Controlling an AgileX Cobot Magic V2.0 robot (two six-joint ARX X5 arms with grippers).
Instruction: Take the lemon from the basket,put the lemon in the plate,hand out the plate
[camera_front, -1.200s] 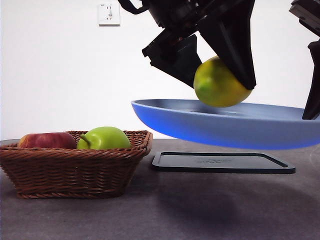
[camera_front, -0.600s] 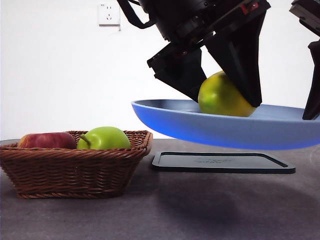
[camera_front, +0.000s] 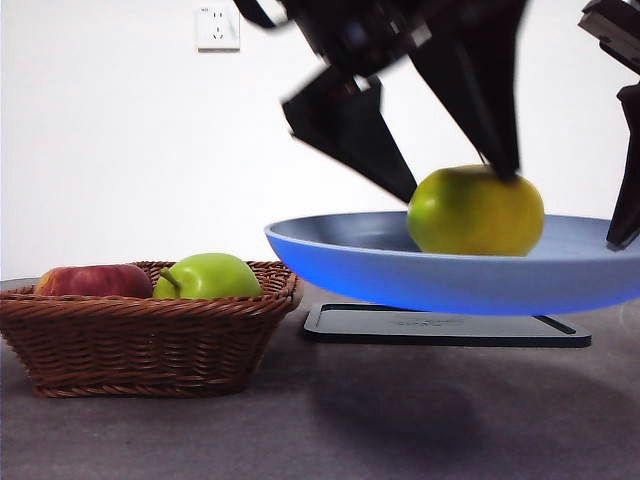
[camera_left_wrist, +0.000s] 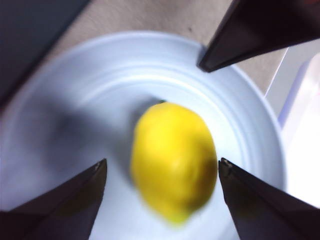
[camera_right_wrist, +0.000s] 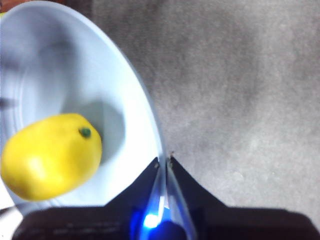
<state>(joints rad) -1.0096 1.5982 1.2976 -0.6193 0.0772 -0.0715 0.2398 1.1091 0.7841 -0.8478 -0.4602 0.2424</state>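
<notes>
Lemon (camera_front: 477, 211) just dropped out of my left tool (camera_left_wrist: 162, 167) – jaws spread wide now, fruit sitting free in the plate (camera_front: 400, 270) right below them. Right tool (camera_right_wrist: 164, 162) pinches the rim – handover's next, I reckon.

Red apple (camera_front: 95, 281) beside green apple (camera_front: 208, 277), black tray (camera_front: 445, 327) behind, perhaps a wall socket (camera_front: 218, 27).

One lemon (camera_front: 476, 211), two apples (camera_front: 207, 276), one plate (camera_front: 350, 255), one basket (camera_front: 150, 340), one tray (camera_front: 445, 326).
</notes>
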